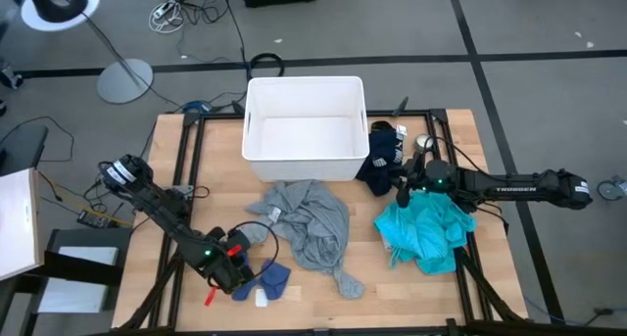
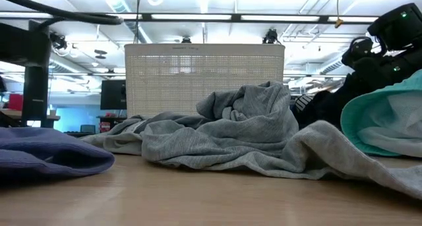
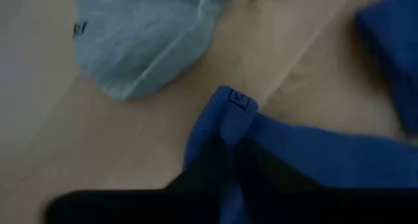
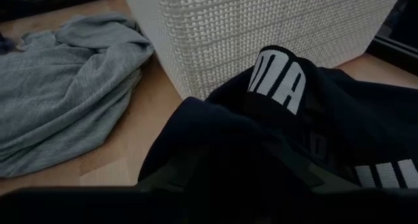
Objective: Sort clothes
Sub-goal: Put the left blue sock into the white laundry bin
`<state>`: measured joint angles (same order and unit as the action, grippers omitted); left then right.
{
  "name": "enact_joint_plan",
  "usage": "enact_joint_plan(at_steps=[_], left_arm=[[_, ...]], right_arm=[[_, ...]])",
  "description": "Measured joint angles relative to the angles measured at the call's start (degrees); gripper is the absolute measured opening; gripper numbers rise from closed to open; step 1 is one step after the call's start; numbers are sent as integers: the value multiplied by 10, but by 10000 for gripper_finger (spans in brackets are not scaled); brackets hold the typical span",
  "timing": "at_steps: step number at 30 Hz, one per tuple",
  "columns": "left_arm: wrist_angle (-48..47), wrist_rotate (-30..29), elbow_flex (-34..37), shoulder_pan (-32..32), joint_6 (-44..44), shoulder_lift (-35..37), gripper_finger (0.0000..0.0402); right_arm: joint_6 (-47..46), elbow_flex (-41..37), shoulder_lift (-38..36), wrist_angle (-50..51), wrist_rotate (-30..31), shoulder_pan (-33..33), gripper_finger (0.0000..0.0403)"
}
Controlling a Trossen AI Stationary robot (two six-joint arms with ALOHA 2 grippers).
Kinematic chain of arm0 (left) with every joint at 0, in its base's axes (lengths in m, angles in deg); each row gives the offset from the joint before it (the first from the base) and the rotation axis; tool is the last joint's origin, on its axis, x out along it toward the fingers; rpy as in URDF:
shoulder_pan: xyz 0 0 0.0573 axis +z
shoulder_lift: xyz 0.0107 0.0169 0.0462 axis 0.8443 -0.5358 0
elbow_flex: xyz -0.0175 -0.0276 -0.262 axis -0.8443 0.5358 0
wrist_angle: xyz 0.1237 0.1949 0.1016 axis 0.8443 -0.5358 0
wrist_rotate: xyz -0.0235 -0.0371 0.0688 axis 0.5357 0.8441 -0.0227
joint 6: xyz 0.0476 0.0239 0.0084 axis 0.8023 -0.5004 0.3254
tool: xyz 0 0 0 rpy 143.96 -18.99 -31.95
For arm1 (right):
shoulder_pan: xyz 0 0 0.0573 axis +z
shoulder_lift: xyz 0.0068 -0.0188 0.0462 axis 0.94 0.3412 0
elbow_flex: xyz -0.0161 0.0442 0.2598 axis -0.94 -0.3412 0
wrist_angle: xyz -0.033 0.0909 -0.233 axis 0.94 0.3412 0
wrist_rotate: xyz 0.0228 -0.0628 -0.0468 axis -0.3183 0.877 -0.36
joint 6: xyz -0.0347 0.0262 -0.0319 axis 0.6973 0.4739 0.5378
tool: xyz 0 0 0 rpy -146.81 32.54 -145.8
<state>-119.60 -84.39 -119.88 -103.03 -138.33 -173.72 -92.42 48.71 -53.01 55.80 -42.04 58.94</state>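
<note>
A small blue sock lies near the table's front left, and my left gripper stands over it, pointing down, shut on a raised fold of it. More blue cloth lies just beside it. The large grey shirt is spread in the middle, in front of the white bin. The teal shirt lies at the right. The dark navy garment with white print rests against the bin's right front corner, and my right gripper is right at it. My left gripper pinches a bunched-up fold of the blue sock between its two fingers, coming from above and pointing down. The fold stands up between the fingers. The rest of the sock lies spread on the table.
A corner of grey cloth lies on the wood close to the sock. The bin stands at the table's far middle. Bare wood shows between the grey shirt and the teal shirt and along the front edge.
</note>
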Motion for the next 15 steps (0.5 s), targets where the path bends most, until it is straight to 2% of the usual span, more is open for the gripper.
enact_joint_plan(at_steps=[3,8,15], left_arm=[[-64,9,-28,2,4,19,9],[-164,-9,-93,4,18,53,3],[-285,-117,-224,34,83,90,1]], right_arm=[[0,0,0,0,0,0,130],[0,0,0,-1,0,0,130],[0,0,0,-1,0,0,130]])
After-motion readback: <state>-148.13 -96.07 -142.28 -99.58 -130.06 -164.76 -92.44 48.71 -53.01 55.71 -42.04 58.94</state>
